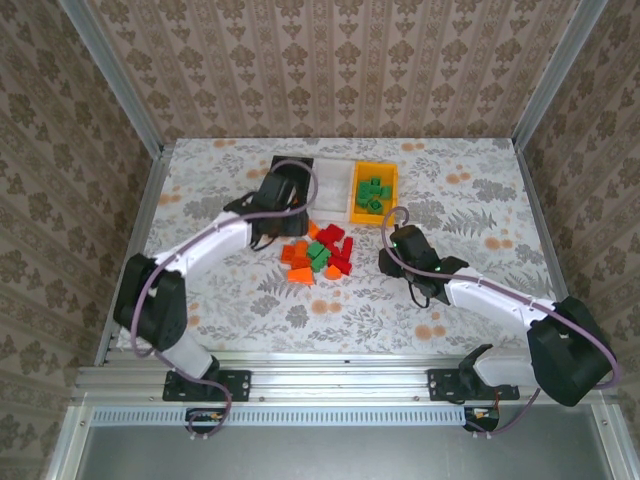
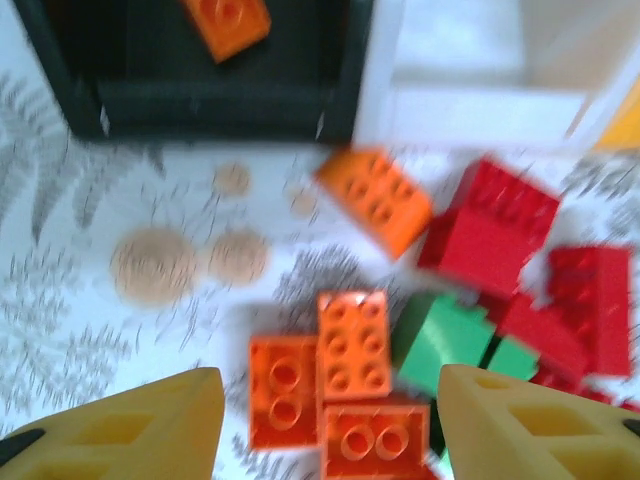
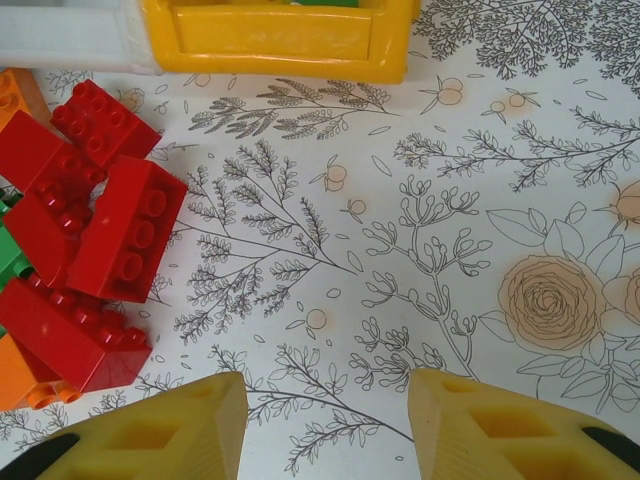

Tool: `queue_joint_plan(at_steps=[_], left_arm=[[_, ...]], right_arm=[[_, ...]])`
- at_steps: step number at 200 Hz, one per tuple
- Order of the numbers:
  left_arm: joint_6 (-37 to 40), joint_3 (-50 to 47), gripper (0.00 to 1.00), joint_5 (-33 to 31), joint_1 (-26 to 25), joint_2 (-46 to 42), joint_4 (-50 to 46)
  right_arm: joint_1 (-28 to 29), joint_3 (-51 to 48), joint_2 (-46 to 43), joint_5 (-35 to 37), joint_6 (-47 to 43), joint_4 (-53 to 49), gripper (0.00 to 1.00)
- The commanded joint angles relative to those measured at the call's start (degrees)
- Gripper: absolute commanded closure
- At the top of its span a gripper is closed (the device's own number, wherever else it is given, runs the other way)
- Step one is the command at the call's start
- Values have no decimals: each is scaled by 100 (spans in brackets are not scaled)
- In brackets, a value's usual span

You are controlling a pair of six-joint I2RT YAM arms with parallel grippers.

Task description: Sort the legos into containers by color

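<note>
Carrying everything: floral counter (image 1: pixel 470 290). Containers in a row at its far middle: black bin (image 2: pixel 220 105), white bin (image 1: pixel 333 180), yellow bin (image 1: pixel 356 195), the last holding green legos (image 1: pixel 373 193). Left tool (image 2: pixel 325 390): released, empty, above the pile's orange side. Right tool (image 3: pixel 325 390): released, empty, over bare counter. Mixed pile (image 1: pixel 320 257) of red, orange and green legos lies just before the bins. One orange brick (image 2: pixel 227 22) sits inside the black bin.
</note>
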Motion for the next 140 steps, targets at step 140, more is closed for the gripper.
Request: queue_joint_plan(at_steps=[140], left_arm=[[-252,-1509,49,82,419,365,1257]], right_arm=[[-37,-21,193,-15,-137,155,52]])
